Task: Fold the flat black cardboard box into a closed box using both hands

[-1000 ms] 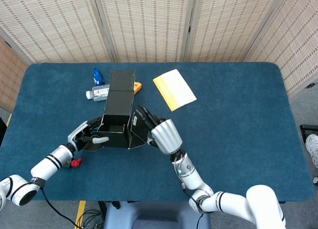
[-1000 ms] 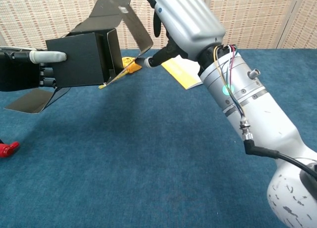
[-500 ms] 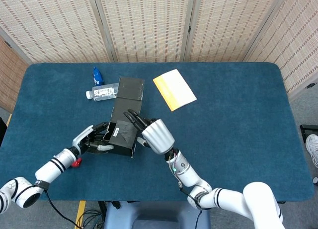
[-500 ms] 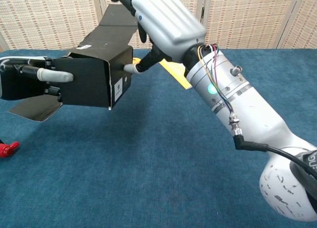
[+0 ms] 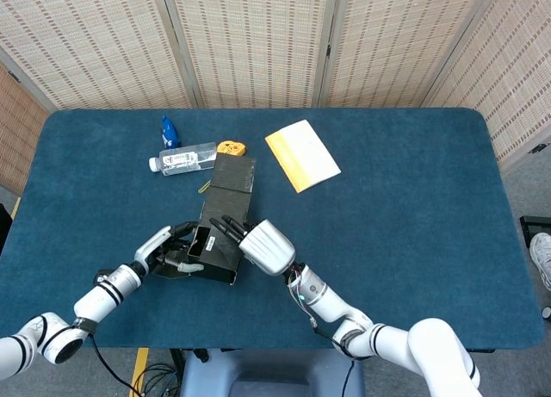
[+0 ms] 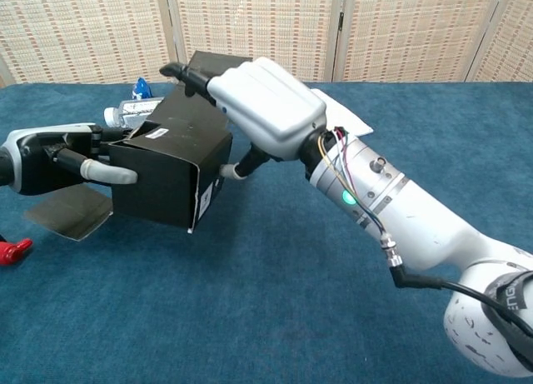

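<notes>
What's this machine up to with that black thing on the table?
A two-armed robot is folding a black cardboard box over a blue table. Its left hand grips the box from one side, and its right hand is at the right side of the box. One flap hangs open on the left, so the box is not closed yet. A water bottle and a yellow booklet lie further back, untouched.

a blue-covered table (image 5: pixel 413 207) stands before woven folding screens (image 5: pixel 250 40), grey floor (image 5: pixel 529 199) at right.
</notes>
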